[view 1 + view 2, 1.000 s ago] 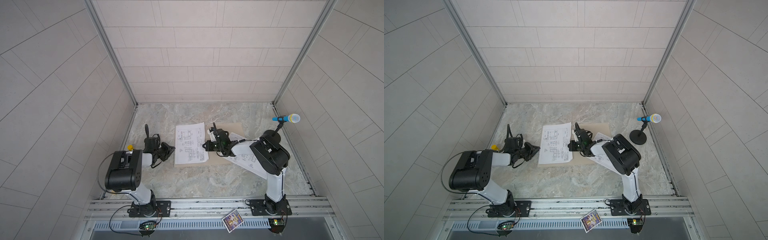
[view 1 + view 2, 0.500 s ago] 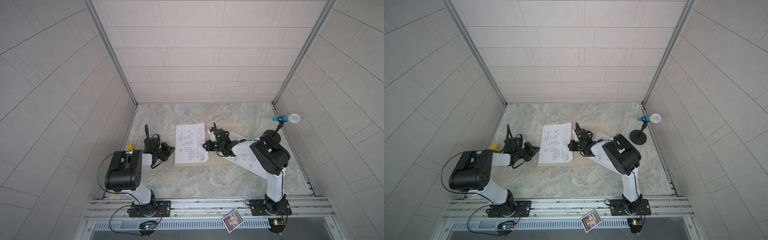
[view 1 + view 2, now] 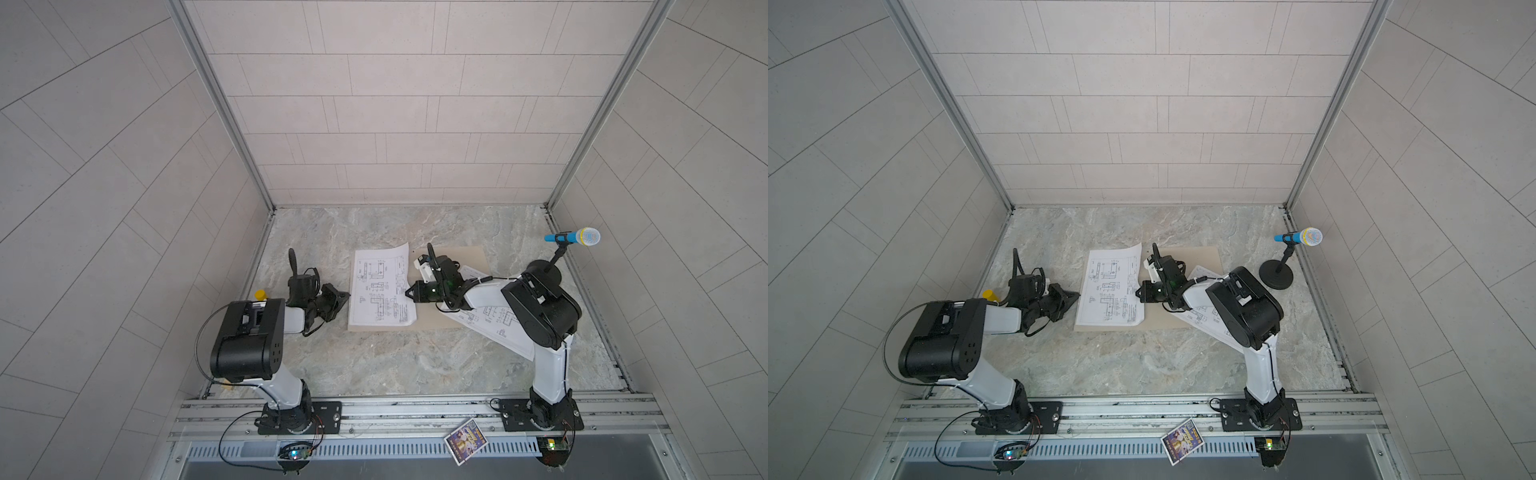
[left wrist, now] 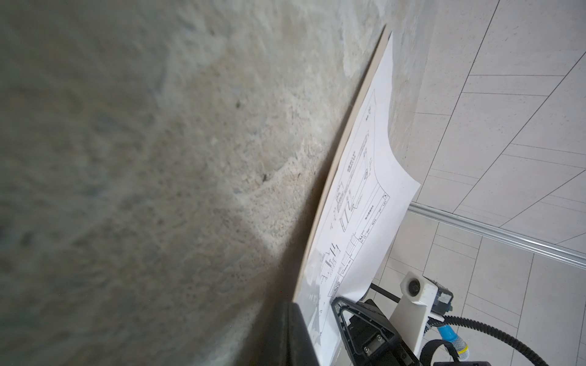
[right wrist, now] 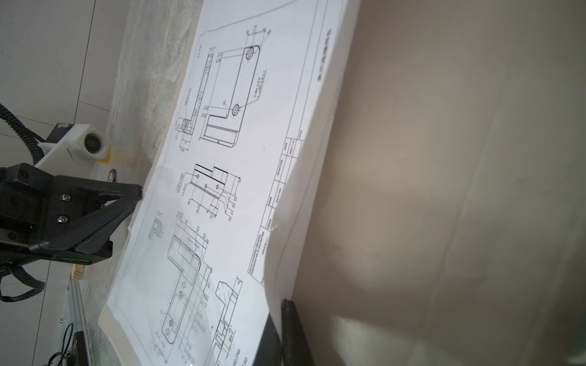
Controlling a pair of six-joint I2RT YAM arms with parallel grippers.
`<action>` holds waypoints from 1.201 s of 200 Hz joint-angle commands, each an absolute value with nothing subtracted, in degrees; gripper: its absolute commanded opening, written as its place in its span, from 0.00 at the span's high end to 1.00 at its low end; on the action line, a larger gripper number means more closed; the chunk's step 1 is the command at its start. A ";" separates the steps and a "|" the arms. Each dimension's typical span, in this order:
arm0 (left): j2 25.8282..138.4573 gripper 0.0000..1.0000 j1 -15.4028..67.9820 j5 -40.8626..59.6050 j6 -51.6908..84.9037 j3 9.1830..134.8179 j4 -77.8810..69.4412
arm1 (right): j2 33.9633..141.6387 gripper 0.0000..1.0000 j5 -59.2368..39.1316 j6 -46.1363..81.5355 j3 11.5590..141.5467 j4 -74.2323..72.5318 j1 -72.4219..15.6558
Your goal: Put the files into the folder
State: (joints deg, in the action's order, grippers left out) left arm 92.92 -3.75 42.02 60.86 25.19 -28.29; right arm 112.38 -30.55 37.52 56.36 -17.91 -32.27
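One drawing sheet (image 3: 382, 291) on tan folder (image 3: 469, 257)
Fingers together, left gripper (image 3: 345, 296) at its left edge, right gripper (image 3: 409, 293) at its right

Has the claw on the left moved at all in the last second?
No. In a top view the left gripper lies as far from the left wall rail as it did a second ago, its tip at the left edge of the folder.

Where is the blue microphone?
In both top views the microphone stands at the far right edge of the table, just beyond the right arm.
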 commanded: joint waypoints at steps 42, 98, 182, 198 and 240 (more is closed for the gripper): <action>94.34 0.98 -3.91 43.64 62.93 24.17 -34.77 | 114.68 1.00 -34.89 33.31 62.50 -9.53 -31.89; 95.05 0.98 -3.93 43.79 63.36 23.99 -35.94 | 114.42 0.73 -29.58 35.16 65.03 -3.74 -30.95; 95.79 0.98 -3.93 44.04 63.63 23.82 -37.03 | 121.21 0.58 -30.37 40.34 72.99 -5.87 -28.57; 96.06 0.98 -3.91 44.38 64.14 23.71 -38.03 | 121.88 0.60 -30.03 39.39 74.73 -3.65 -28.23; 96.53 0.99 -3.87 44.39 64.27 23.82 -38.50 | 122.45 0.83 -30.99 38.88 75.27 -4.23 -27.77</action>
State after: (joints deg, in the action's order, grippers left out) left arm 95.85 -3.79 43.53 64.14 24.25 -36.47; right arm 121.16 -31.07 39.33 74.52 -5.98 -28.05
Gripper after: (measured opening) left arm 0.048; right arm 0.233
